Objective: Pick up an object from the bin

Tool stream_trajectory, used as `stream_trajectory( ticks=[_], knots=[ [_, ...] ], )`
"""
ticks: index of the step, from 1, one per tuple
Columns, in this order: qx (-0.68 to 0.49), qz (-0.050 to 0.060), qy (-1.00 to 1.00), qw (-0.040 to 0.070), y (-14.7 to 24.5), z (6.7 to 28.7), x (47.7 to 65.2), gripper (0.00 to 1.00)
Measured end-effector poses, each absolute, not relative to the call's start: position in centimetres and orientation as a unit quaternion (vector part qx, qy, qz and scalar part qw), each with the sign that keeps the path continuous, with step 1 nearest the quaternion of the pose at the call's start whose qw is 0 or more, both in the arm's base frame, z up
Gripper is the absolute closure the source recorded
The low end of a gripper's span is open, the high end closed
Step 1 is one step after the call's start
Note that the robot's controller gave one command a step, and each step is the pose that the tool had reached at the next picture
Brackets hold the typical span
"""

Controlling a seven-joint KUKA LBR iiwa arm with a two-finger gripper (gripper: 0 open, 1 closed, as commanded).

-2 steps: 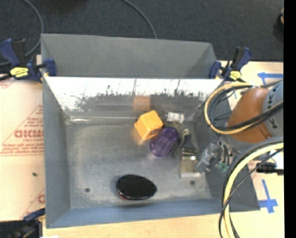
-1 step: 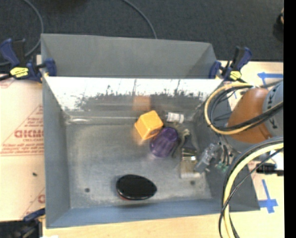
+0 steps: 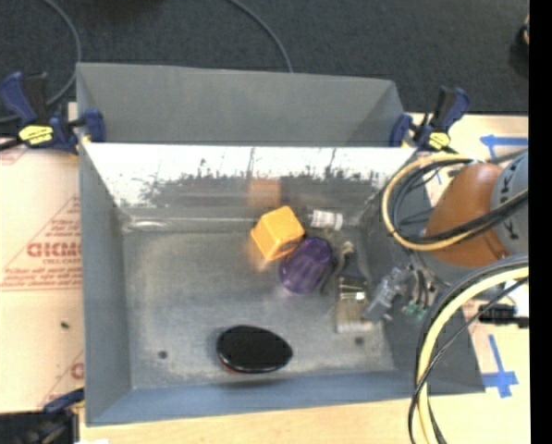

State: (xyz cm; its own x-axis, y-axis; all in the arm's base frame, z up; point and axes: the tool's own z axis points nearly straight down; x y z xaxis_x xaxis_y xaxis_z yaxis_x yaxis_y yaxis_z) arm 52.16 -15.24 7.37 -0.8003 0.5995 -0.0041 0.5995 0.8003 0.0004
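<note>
- A grey metal bin [image 3: 174, 285] is seen from above, with a few loose things lying on its floor.
- A flat black oval disc [image 3: 252, 350] lies alone near the front wall, left of the middle and well apart from the rest.
- An orange block [image 3: 276, 232] is set toward the back wall, near the middle of the floor.
- A purple rounded thing [image 3: 305, 265] lies against the orange block's lower right side, the two touching.
- A small pale cylinder [image 3: 326, 218] lies on its side just behind the purple rounded thing, near the back wall.
- The pincer [image 3: 353, 305] is held low over the floor, just right of the purple rounded thing and close to the right wall. Whether it is spread, pressed together or pinching anything cannot be told.
- The arm's orange cover [image 3: 470, 215] and looped cables [image 3: 400, 202] are seen over the bin's right rim.
</note>
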Motion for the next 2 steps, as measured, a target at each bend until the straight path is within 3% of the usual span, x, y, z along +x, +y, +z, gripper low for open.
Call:
stream_trajectory(
  ticks=[2],
  knots=[
    [0.314,-0.001,0.950,0.003,-15.3,10.8,52.2,1.00]
  ],
)
